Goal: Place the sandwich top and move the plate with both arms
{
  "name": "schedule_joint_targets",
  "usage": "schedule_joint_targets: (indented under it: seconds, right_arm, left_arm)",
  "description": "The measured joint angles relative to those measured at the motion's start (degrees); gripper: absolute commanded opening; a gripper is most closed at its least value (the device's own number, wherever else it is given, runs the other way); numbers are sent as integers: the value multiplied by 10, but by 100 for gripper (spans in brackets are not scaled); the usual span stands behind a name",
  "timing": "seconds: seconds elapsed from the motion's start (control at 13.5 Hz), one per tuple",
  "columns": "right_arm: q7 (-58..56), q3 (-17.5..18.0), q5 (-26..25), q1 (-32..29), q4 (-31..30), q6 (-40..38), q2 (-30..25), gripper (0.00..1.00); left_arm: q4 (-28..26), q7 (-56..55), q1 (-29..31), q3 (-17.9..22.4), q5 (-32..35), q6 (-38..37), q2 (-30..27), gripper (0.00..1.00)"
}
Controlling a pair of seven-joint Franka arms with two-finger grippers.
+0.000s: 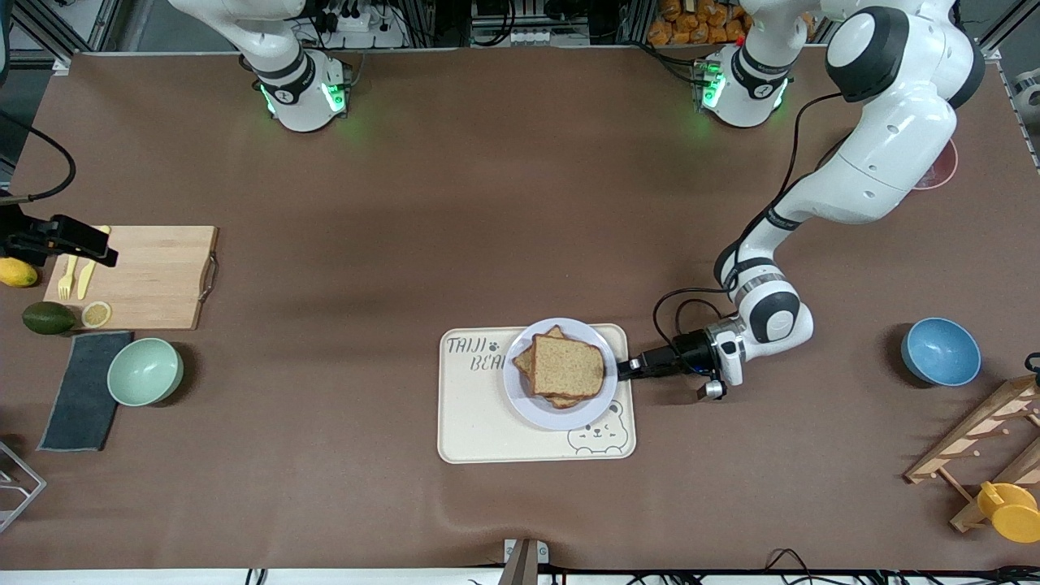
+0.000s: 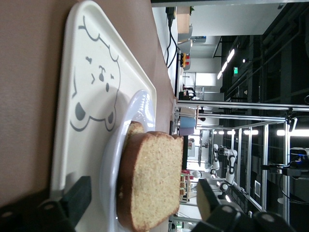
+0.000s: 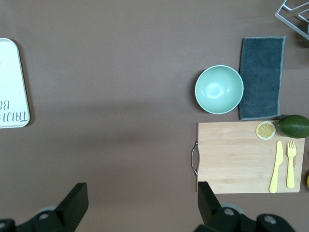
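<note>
A: What sits in what here?

B: The rectangular cream tray with a bear drawing (image 1: 487,422) carries the small round pale lavender-white plate (image 1: 528,410). On that plate lies a stack of bread, and the plain square slice of light-brown wholemeal bread with a darker crust (image 1: 568,366), the sandwich top, rests uppermost, a little askew over the slices under it. The mint green bowl (image 1: 145,371) and the blue bowl (image 1: 941,351) both look empty.

A: And the left pincer (image 1: 624,370)?

B: It is low over the table at the tray's edge toward the left arm's end, fingers spread wide with nothing between them. The sandwich top lies just ahead of its fingertips, on the plate; in the left wrist view the slice (image 2: 152,180) fills the gap in front of the two black fingers (image 2: 77,198), apart from them.

A: The right pincer (image 3: 140,203)?

B: It waits high up over the table beside the wooden cutting board (image 3: 241,157), fingers wide and empty. The board bears a yellow knife (image 3: 275,166), a yellow fork (image 3: 290,164) and a lemon slice (image 3: 265,130). The sandwich top is well apart from this pincer.
</note>
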Motion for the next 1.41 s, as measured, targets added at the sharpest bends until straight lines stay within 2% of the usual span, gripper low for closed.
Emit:
schedule_joint_targets:
  seconds: [0.59,0.96,1.41]
  right_arm:
    - [0,0,0,0,0,0,0,100]
    - [0,0,0,0,-1,0,0,100]
    - [0,0,0,0,-2,1,0,100]
  left_arm:
    - [0,-59,0,1,4,10,-6,100]
    - [-2,-111,-2,1,8,10,-31,100]
    - [-7,-226,0,1,80,11,-79,100]
